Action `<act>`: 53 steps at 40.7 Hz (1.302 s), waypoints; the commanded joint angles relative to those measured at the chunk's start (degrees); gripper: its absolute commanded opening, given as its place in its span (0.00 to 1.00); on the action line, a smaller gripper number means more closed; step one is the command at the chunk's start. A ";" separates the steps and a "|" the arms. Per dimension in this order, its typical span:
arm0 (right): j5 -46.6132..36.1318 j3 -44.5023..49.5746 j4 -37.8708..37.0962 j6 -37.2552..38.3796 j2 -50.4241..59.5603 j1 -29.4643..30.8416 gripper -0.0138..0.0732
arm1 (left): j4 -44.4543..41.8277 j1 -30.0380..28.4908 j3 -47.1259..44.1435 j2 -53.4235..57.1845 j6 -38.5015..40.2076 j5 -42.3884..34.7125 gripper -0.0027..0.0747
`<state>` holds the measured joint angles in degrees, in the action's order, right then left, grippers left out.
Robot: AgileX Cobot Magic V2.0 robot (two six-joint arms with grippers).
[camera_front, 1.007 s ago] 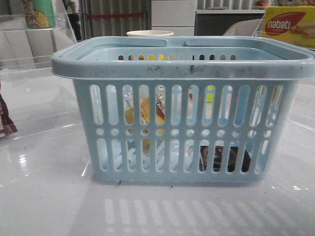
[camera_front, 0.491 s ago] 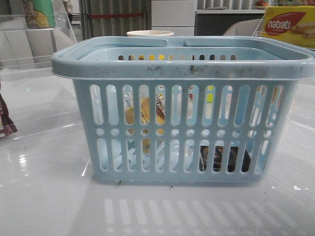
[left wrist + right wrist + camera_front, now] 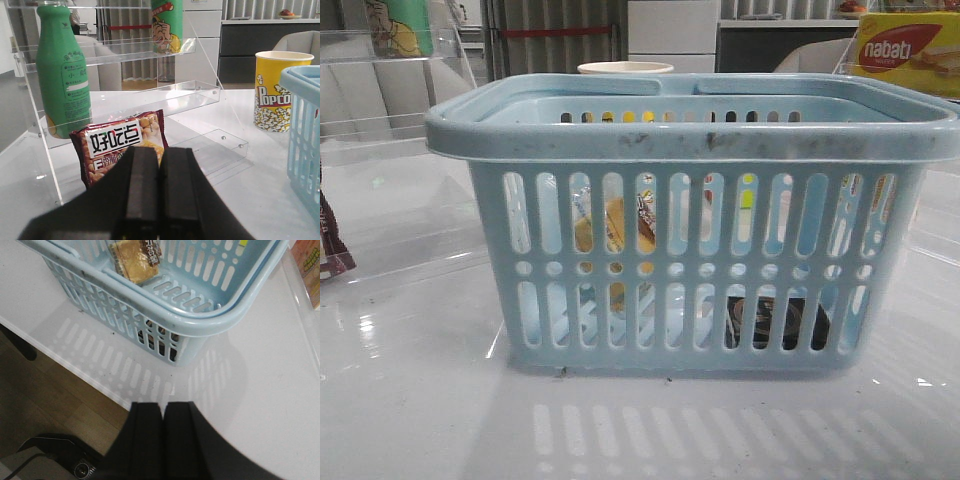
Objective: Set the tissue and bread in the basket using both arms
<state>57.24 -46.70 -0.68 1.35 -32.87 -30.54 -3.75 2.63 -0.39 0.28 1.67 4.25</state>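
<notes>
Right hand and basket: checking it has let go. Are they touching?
Apart. In the right wrist view the right hand is shut and empty, with bare white table between it and the basket.

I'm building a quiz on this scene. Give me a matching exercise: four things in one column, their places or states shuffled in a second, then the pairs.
Things:
1. bread
2. tissue
3. popcorn cup
4. left pincer

Places or states:
A. shut, holding nothing
B. on the table outside the basket
C. low in the basket, dark behind the slots
D. in the basket, leaning on a wall

Pairs: 1-D, 2-C, 3-B, 4-A
</notes>
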 commanded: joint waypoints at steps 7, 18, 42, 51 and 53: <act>-3.57 -1.54 -0.21 -0.03 -0.10 0.19 0.19 | -0.07 0.45 -0.33 1.04 0.17 -5.19 0.15; -3.57 -1.54 -0.21 -0.03 -0.10 0.19 0.19 | -0.07 0.45 -0.33 1.04 0.17 -5.19 0.15; -23.72 11.64 -4.14 -0.16 16.00 23.32 0.19 | -0.07 0.45 -0.33 1.04 0.17 -5.19 0.15; -41.24 29.27 -3.27 -0.10 27.09 31.31 0.19 | -0.07 0.45 -0.33 1.04 0.17 -5.19 0.15; -44.41 32.62 -2.57 -0.06 29.07 32.13 0.19 | -0.07 0.45 -0.33 1.04 0.17 -5.19 0.15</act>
<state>23.83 -16.99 -4.04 1.35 -5.96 -0.03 -3.85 2.63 -0.39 0.28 1.67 4.25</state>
